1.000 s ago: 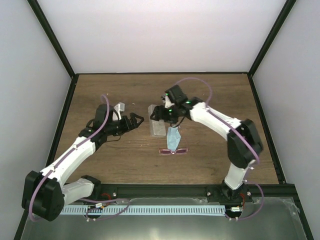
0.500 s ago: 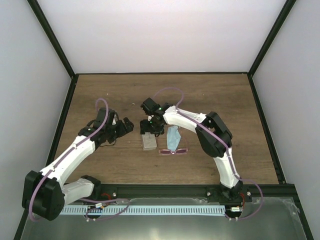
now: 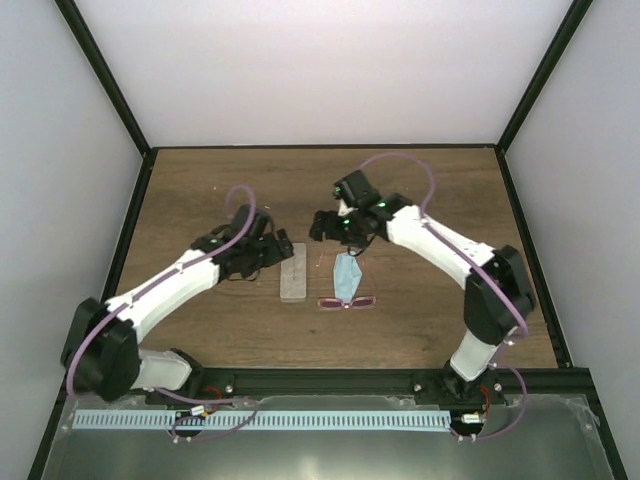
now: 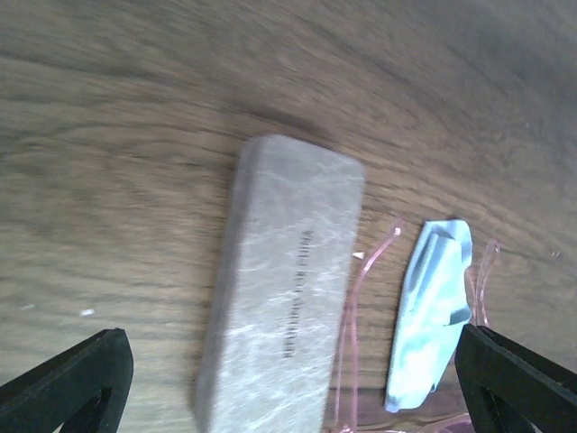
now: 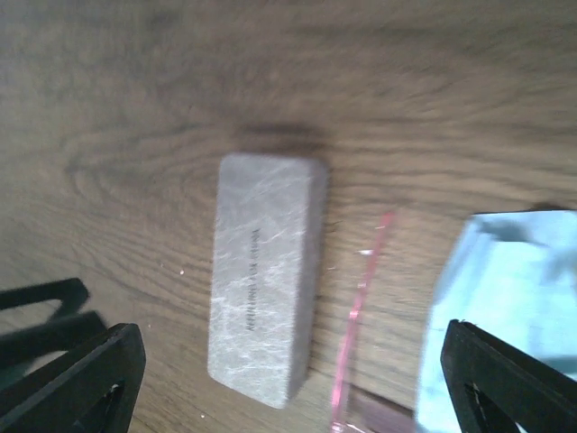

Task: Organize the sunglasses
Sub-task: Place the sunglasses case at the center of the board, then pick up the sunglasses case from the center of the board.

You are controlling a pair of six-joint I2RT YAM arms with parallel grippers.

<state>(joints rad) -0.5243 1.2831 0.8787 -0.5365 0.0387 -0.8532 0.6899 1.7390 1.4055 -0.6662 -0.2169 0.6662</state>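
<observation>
Both arms reached forward from their bases and bent inward toward each other. The left arm [image 3: 160, 290] stretched low, diagonally to the right, with its elbow close to its base and its wrist angled toward the centre. The left gripper [image 3: 278, 247] pointed right and down with its jaws spread wide and nothing between them; in its wrist view the dark fingers [image 4: 77, 383] sat at opposite lower corners. The right arm [image 3: 440, 250] rose from its base, folded at a high elbow, then extended left. The right gripper [image 3: 320, 228] faced the left one, a short gap apart, its fingers [image 5: 86, 370] also parted wide and holding nothing.
</observation>
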